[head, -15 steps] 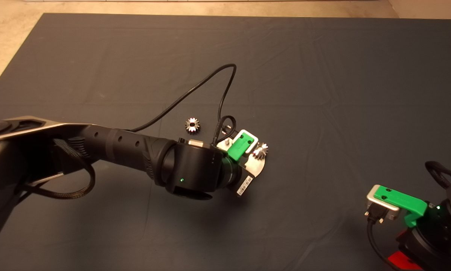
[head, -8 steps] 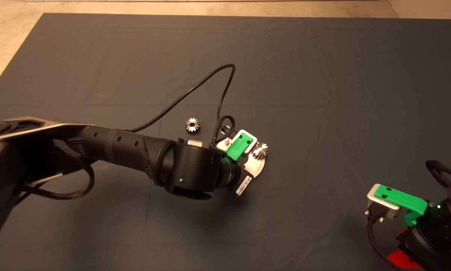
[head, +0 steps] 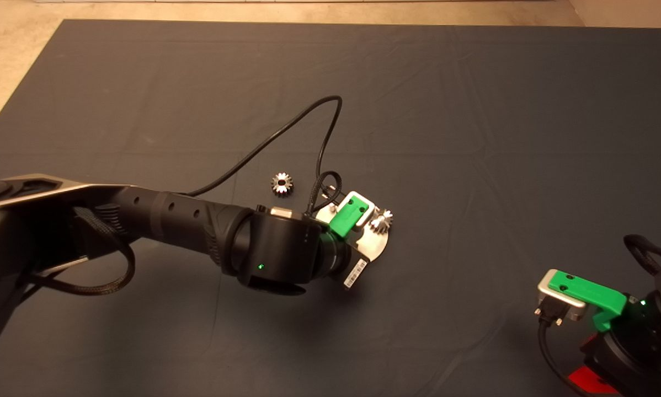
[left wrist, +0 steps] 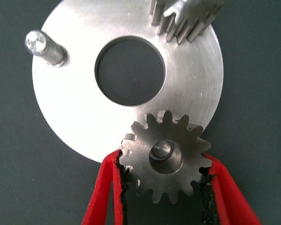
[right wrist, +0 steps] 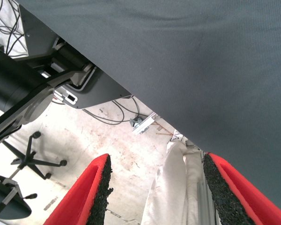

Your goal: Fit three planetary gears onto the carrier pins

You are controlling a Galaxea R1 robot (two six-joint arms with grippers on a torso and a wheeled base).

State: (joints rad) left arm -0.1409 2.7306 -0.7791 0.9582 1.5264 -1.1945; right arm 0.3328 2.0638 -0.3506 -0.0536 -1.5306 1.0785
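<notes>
Left end effector (left wrist: 166, 187) grasping planetary gear (left wrist: 166, 157), bore directly over carrier pin (left wrist: 162, 150) at disc (left wrist: 79, 117) rim; right end effector (right wrist: 154, 187) released, parked off bench.

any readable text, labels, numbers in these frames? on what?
No text can be read.
White sticker on the left gripper's wrist: barcode-like print, too small to read.
Carrier disc, the planetary gears and the dark mat: no markings visible.
Right gripper, parked at the mat's lower right edge: no lettering visible.
</notes>
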